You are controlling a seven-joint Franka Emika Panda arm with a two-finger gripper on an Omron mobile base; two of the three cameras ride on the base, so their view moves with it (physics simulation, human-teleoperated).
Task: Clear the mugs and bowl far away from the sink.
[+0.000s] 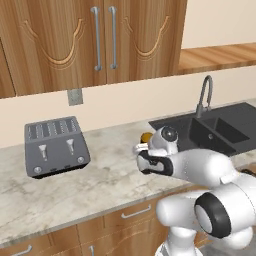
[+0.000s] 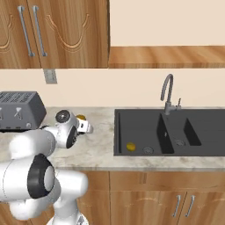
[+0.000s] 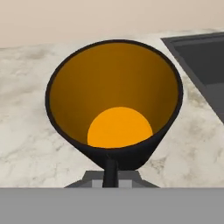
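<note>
A black mug (image 3: pixel 113 87) with an orange-yellow inside stands upright on the marble counter, just left of the sink (image 3: pixel 199 57). My gripper (image 3: pixel 110 168) is at the mug's handle, with one finger on either side of it. From the base cameras the mug (image 1: pixel 146 136) (image 2: pixel 81 117) peeks out as a spot of orange behind the hand, and the gripper (image 1: pixel 141 148) (image 2: pixel 86 128) hangs low over the counter. The dark double-basin sink (image 1: pixel 220 131) (image 2: pixel 140 127) lies to the right. The bowl is out of view.
A grey toaster (image 1: pixel 55 147) (image 2: pixel 19 110) stands at the back left of the counter. A curved tap (image 1: pixel 204 95) (image 2: pixel 167 93) rises behind the sink. A small yellow object (image 2: pixel 130 146) lies in the left basin. Wooden cupboards hang above.
</note>
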